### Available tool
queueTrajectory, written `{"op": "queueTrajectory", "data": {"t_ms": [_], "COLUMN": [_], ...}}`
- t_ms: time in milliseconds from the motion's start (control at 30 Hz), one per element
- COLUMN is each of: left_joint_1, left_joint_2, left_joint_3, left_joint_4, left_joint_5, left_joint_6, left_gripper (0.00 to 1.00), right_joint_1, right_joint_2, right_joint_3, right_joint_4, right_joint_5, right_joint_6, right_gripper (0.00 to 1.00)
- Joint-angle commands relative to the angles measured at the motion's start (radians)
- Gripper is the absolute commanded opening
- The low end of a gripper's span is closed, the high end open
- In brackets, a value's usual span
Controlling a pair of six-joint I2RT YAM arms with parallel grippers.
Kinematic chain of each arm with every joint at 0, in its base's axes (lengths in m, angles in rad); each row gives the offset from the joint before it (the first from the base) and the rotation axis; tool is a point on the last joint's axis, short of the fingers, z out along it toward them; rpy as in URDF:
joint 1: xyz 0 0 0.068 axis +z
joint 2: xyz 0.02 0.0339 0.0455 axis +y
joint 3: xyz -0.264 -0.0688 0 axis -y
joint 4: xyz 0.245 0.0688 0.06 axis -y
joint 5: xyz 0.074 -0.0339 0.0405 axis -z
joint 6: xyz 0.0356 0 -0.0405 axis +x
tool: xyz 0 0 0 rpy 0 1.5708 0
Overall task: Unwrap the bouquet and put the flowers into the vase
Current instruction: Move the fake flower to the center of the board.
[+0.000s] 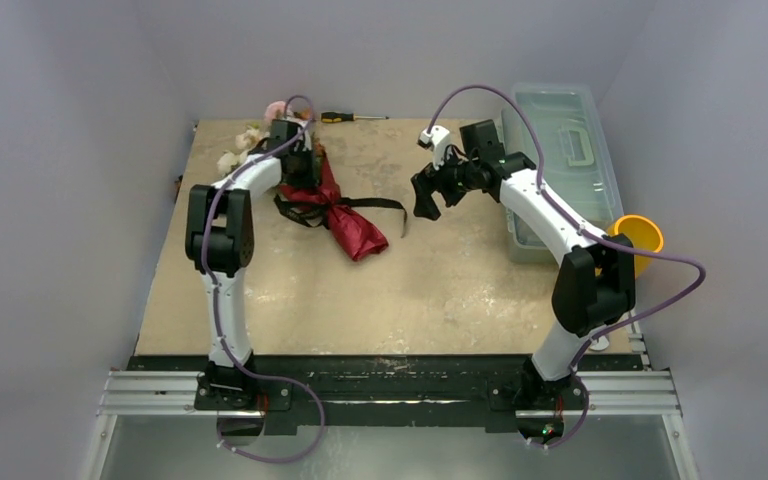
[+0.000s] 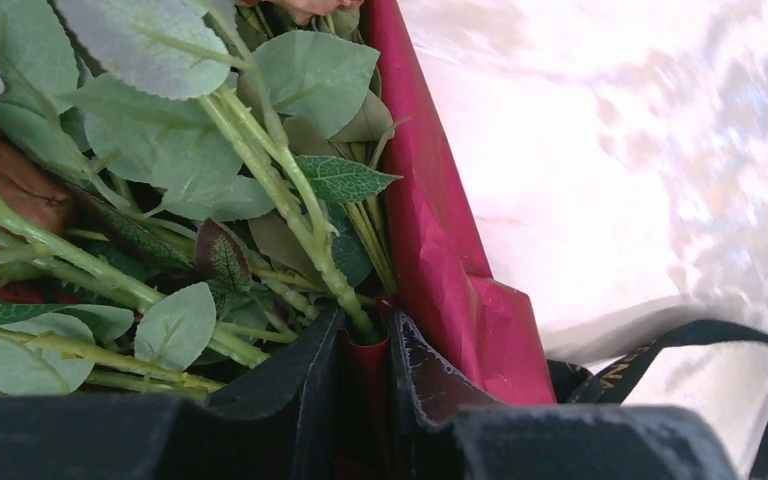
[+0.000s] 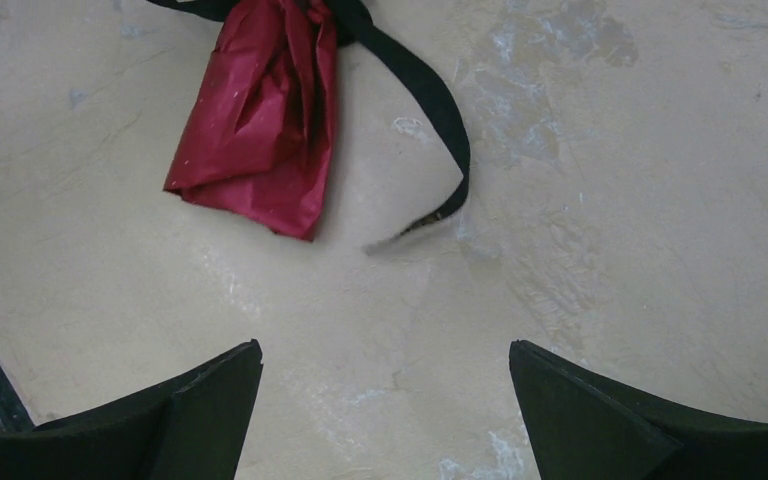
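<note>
1. Left gripper point(image 2: 365, 345) is clamped down on a fold of the maroon paper point(image 2: 440, 250), right beside the flowers point(image 2: 290, 200).
2. Right gripper point(image 3: 385, 375) has its jaws spread wide with nothing in them, hovering over bare table point(image 3: 610, 250) near the ribbon point(image 3: 430, 100) tail.
3. Bouquet point(image 1: 345, 215) lies wrapped and tied toward the table's far-left corner, and the vase point(image 1: 640, 232) is at the right edge.

Wht/blk arms point(image 1: 226, 318) w/ purple cables point(image 1: 475, 88)
</note>
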Motion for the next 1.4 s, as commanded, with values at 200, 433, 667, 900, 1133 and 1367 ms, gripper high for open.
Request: {"op": "queueTrajectory", "data": {"t_ms": [200, 433, 667, 900, 1133, 1367], "left_joint_1": [-0.158, -0.206, -0.103, 0.003, 0.009, -0.119], "left_joint_2": [-0.04, -0.101, -0.212, -0.347, -0.685, -0.757], "left_joint_3": [-0.048, -0.091, -0.032, -0.011, -0.426, -0.596], "left_joint_4": [-0.08, -0.079, -0.112, -0.218, 0.018, 0.069], "left_joint_5": [0.173, 0.305, 0.502, 0.625, 0.665, 0.653], "left_joint_6": [0.194, 0.224, 0.396, 0.633, 0.907, 1.227], "left_gripper": [0.13, 0.21, 0.78, 0.82, 0.86, 0.92], "right_joint_1": [0.004, 0.004, 0.004, 0.003, 0.027, 0.054], "right_joint_2": [-0.072, -0.072, -0.012, 0.088, 0.268, 0.378], "right_joint_3": [-0.091, -0.14, -0.084, 0.005, 0.142, 0.221], "right_joint_4": [-0.005, -0.005, 0.001, 0.045, -0.039, -0.053], "right_joint_5": [-0.05, -0.098, -0.123, -0.181, -0.251, -0.296], "right_joint_6": [0.034, 0.024, -0.038, -0.116, -0.144, -0.158], "right_gripper": [0.98, 0.97, 0.94, 0.92, 0.91, 0.9]}}
